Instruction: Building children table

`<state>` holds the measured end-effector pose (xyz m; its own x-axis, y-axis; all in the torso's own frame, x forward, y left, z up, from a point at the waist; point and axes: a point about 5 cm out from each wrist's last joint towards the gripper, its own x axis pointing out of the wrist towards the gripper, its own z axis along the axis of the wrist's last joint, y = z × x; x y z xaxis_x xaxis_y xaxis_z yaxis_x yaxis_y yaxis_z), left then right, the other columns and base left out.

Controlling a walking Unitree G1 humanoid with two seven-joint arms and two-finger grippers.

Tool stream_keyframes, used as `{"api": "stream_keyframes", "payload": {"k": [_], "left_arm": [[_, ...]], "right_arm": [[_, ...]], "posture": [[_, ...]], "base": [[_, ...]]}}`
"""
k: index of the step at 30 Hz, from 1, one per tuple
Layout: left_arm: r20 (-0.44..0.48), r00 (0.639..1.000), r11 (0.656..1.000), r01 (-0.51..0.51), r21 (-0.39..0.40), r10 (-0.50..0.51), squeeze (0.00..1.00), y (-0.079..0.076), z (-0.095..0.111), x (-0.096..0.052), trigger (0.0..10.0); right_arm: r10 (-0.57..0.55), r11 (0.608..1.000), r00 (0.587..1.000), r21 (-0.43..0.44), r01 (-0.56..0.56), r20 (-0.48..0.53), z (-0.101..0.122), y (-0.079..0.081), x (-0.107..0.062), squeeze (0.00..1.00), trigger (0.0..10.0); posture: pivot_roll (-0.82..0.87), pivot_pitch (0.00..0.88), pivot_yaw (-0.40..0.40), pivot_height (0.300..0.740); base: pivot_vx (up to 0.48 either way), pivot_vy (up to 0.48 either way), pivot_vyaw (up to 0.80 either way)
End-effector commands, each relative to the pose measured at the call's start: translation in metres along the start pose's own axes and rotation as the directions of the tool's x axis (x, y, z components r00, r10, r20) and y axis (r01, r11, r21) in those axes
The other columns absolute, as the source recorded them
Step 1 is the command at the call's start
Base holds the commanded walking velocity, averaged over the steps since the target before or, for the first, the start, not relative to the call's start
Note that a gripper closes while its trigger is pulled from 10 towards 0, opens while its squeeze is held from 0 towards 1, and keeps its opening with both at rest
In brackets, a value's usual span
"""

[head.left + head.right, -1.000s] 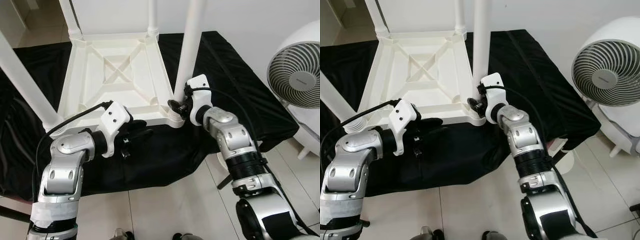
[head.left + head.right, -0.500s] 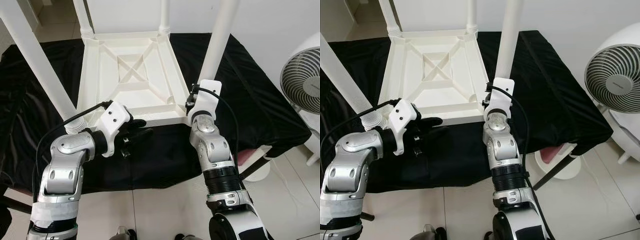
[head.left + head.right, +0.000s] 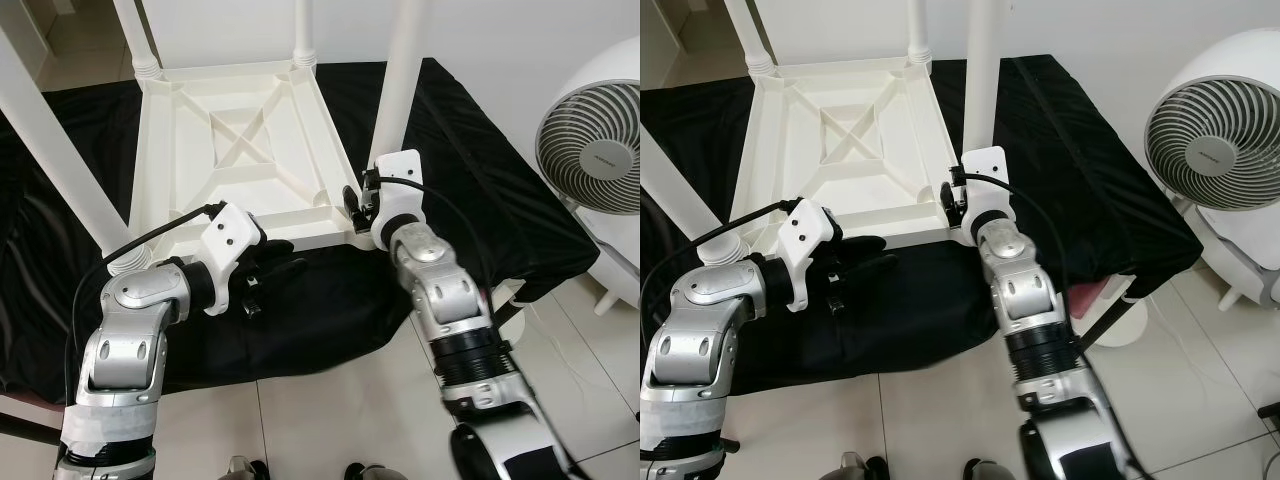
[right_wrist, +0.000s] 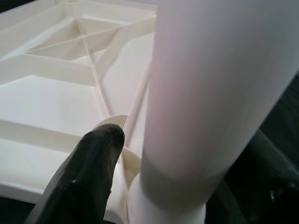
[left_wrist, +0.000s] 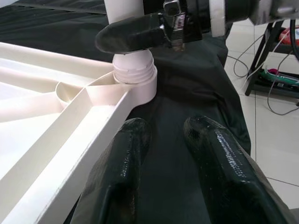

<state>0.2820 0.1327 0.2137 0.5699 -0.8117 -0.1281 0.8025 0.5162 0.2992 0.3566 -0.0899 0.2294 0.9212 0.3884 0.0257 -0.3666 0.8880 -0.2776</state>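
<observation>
The right gripper (image 3: 358, 203) stands open around the leg (image 3: 398, 85) at the table top's (image 3: 235, 150) near corner; the left gripper (image 3: 283, 268), fingers narrowly apart, holds nothing beside its near edge.

— How is the light in the head views?

— Bright and even, with soft daylight-like tone. The white plastic table (image 3: 240, 150) is bright, its ribs clear, while the black cloth (image 3: 480, 190) swallows detail in its folds.

— Any glare?

— Pale sheen on the floor tiles (image 3: 330, 410) and small highlights on the silver arms. Shadows are soft, pooled under the cloth's edge.

— Sharpness?

— Head views are crisp; straight legs lean outward toward the edges — wide-angle distortion.

— And the wrist views?

— The left wrist view is clear, with gloss on the black fingers (image 5: 210, 154). The right wrist view is soft: the near leg (image 4: 210, 93) is a blurred, greyish mass.
</observation>
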Motion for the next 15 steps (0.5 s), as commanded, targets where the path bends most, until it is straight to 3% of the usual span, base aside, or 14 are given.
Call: {"api": "stream_keyframes", "payload": {"k": [1, 3, 5, 8, 15], "left_arm": [[-0.013, 0.982, 0.982, -0.187, -0.003, 0.187, 0.0, 0.007, -0.002, -0.002, 10.0], [-0.013, 0.982, 0.983, -0.186, -0.004, 0.186, 0.0, 0.007, -0.002, -0.002, 10.0], [-0.013, 0.982, 0.982, -0.188, -0.002, 0.188, 0.0, 0.008, -0.002, -0.002, 10.0], [-0.014, 0.981, 0.982, -0.191, -0.001, 0.191, 0.0, 0.008, -0.001, -0.003, 10.0], [-0.017, 0.98, 0.98, -0.198, 0.002, 0.198, 0.0, 0.009, -0.001, -0.004, 10.0]], "right_arm": [[0.108, 0.994, 0.994, -0.012, -0.108, 0.027, 0.01, 0.01, 0.002, 0.0, 10.0], [0.149, 0.989, 0.989, -0.022, -0.148, 0.012, 0.01, 0.006, 0.002, 0.0, 10.0], [0.26, 0.963, 0.965, -0.058, -0.262, -0.033, 0.006, -0.014, 0.004, 0.0, 10.0], [0.314, 0.946, 0.948, -0.069, -0.317, -0.053, 0.005, -0.023, 0.006, 0.0, 10.0], [0.437, 0.898, 0.895, -0.022, -0.44, -0.091, -0.003, -0.021, 0.009, 0.0, 10.0]], "posture": [[-0.06, 0.152, 0.024, 0.74], [-0.06, 0.152, 0.024, 0.74], [-0.05, 0.149, 0.025, 0.74], [-0.05, 0.149, 0.025, 0.74], [-0.04, 0.15, 0.025, 0.74]], "base": [[0.0, 0.0, 0.0], [0.0, 0.0, 0.0], [0.0, 0.0, 0.0], [0.0, 0.0, 0.0], [0.0, 0.0, 0.0]]}}
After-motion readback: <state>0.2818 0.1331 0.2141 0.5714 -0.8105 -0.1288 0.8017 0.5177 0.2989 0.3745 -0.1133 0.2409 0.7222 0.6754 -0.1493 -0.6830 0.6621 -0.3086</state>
